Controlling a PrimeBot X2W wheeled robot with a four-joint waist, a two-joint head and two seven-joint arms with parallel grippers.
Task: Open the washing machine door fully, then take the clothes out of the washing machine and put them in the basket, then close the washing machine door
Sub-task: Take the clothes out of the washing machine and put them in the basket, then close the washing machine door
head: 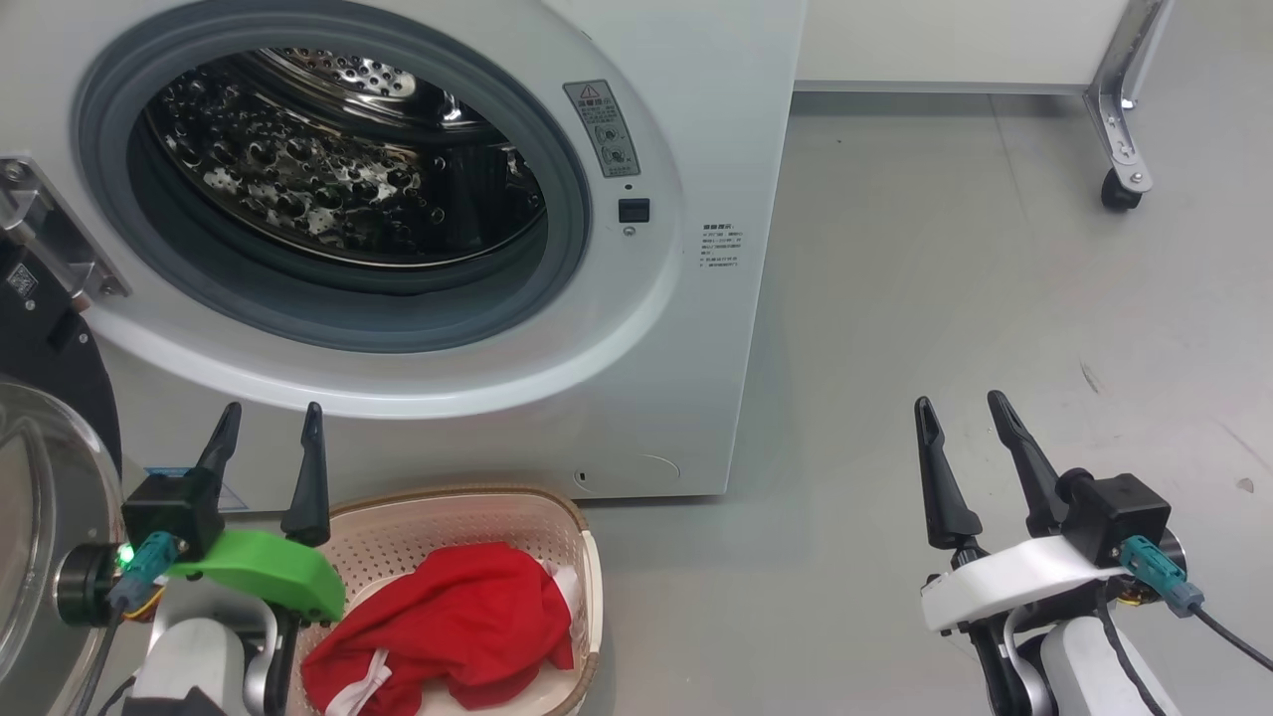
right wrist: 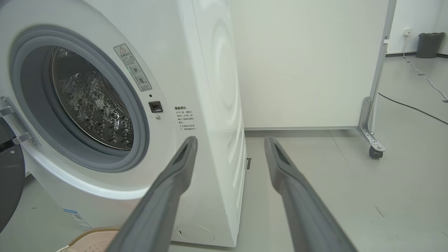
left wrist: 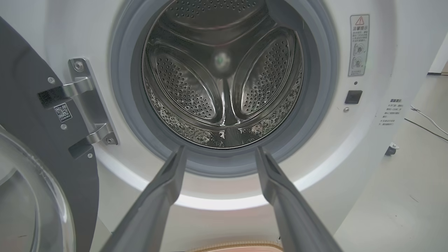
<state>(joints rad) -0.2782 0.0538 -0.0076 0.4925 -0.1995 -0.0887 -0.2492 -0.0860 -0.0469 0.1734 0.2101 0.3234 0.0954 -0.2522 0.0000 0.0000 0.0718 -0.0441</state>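
The white washing machine (head: 696, 328) stands with its door (head: 40, 497) swung wide open at the far left, glass bowl facing me. Its steel drum (left wrist: 224, 84) holds no fabric that I can see. The red clothes (head: 457, 622) with white trim lie piled in the cream basket (head: 587, 557) on the floor under the opening. My left gripper (head: 269, 428) is open and holds nothing, hovering over the basket's left rim and facing the drum (head: 338, 169). Out over the bare floor, right of the machine, my right gripper (head: 965, 418) is open too, with nothing between its fingers.
A white panel on a metal leg with a caster (head: 1119, 194) stands at the back right. Grey floor (head: 945, 298) stretches right of the machine. A dark bin (right wrist: 428, 43) and a cable (right wrist: 413, 108) lie far off. The door hinge bracket (left wrist: 89, 101) sticks out left of the opening.
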